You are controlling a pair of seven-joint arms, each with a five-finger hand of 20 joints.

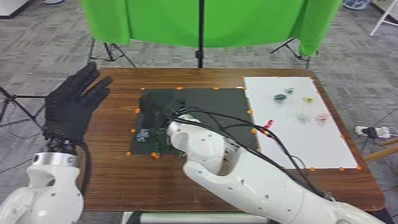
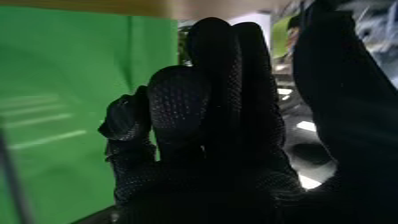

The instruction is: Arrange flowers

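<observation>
My black fabric right hand (image 2: 222, 172) looks open and empty. The small pale blue flower (image 1: 142, 134) lies to its left and nearer me, on the dark cloth-like mat (image 1: 227, 97). I think it's picking time: next I should gently pinch it.

And the mat (image 1: 229, 99) is lying left of the sheet (image 1: 311, 150) on the table (image 1: 115, 192), bearing one flower (image 1: 142, 135), the sheet holding more flowers (image 1: 322, 117).

The right hand (image 1: 169, 106) is blurred against the dark mat (image 1: 206, 96), so its outline is unclear. Small things (image 1: 280, 97) on the white sheet (image 1: 306, 147) are too small to name.
</observation>
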